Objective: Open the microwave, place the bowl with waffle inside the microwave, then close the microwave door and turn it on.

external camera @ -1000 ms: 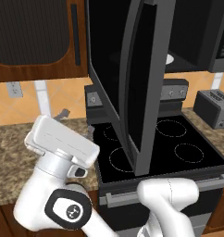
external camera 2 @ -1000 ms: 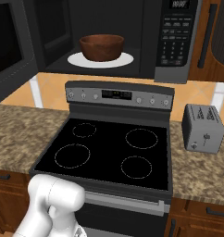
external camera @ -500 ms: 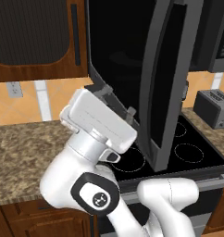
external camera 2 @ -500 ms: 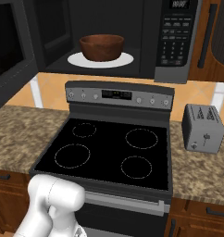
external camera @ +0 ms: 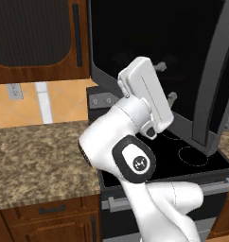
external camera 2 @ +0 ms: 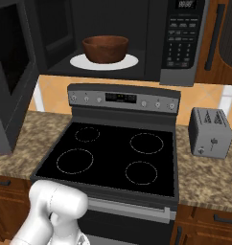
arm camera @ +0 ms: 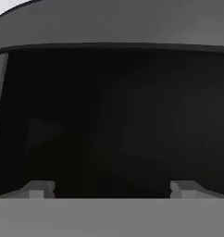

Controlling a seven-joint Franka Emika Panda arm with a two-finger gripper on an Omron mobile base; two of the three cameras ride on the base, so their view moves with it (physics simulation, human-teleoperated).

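Up against the microwave door (external camera: 154,71) is where the gripper (external camera: 164,80) sits right now, fingers spread apart with nothing between them, tips at or almost at the black glass (can't tell which). The door is swung wide out from the microwave (external camera 2: 118,38), hanging over the stove (external camera 2: 113,160) below it. My take: the step here is pushing that door shut, so press flat on the glass with a steady sweep back toward the microwave, staying clear of the long grey handle (external camera: 218,80) on the door's far edge so the fingers don't snag. Inside the microwave, the brown bowl (external camera 2: 105,49) is already sitting on the white plate (external camera 2: 79,62); can't see into it from here, so no idea about the waffle.
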